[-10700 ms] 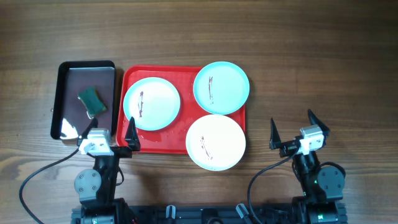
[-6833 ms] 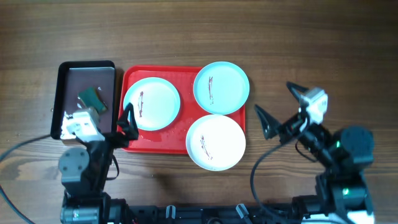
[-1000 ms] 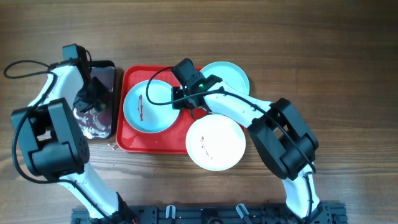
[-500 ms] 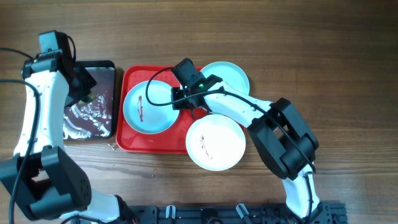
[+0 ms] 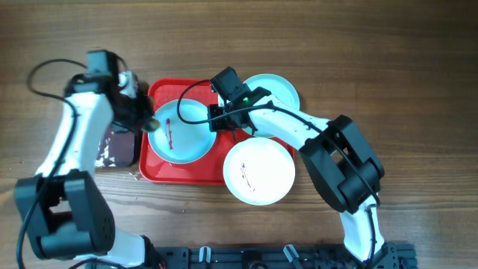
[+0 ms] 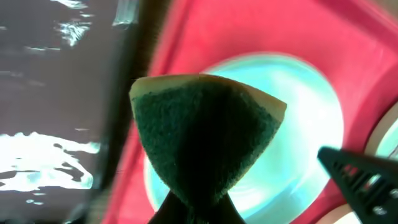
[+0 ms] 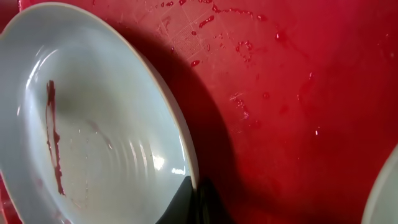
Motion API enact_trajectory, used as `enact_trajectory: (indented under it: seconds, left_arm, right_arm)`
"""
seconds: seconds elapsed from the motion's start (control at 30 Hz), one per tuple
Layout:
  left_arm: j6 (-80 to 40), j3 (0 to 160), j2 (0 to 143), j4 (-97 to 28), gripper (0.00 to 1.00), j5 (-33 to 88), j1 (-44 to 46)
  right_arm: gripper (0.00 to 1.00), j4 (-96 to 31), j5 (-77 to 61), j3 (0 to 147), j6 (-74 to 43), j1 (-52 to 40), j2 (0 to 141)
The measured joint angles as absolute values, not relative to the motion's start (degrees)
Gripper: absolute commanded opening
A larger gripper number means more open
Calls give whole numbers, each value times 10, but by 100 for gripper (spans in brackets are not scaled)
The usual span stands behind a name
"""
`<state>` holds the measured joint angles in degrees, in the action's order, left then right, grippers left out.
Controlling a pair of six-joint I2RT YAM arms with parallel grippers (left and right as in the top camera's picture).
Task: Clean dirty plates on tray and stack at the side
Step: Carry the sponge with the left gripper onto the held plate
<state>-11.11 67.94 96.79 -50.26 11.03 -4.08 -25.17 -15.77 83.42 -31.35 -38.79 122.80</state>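
The red tray (image 5: 196, 172) holds a pale plate (image 5: 179, 134) with a thin brown smear (image 7: 53, 134). This plate is tilted, its right rim raised. My right gripper (image 5: 215, 122) is shut on that rim (image 7: 186, 163), also seen as the right gripper (image 7: 196, 202) up close. My left gripper (image 5: 146, 119) is shut on a green sponge (image 6: 202, 134) with a yellow edge, hanging over the plate's left side by the tray's left rim. A turquoise plate (image 5: 278, 91) lies at the tray's back right, partly under my right arm. A white smeared plate (image 5: 259, 170) overhangs the front right corner.
A black tray (image 5: 119, 146) with white glare lies left of the red tray, largely under my left arm. Water drops dot the red tray's floor (image 7: 280, 93). Bare wooden table (image 5: 418, 90) surrounds both trays.
My left arm has swung right from over the black tray to the red tray's left edge, carrying the sponge. The right gripper has moved left and down to the plate, which is now tilted.
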Motion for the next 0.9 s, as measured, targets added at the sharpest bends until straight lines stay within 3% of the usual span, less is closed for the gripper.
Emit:
enact_trajectory:
  seconds: [0.57,0.9]
  left_arm:
    - [-90,493,956,-276,4,33,36]
    - [-93,485,957,-246,4,136,95]
  right_arm:
    - [4,-252,-175,834,-307,-371,1228]
    - [4,-252,-176,834,-307,-370,1228]
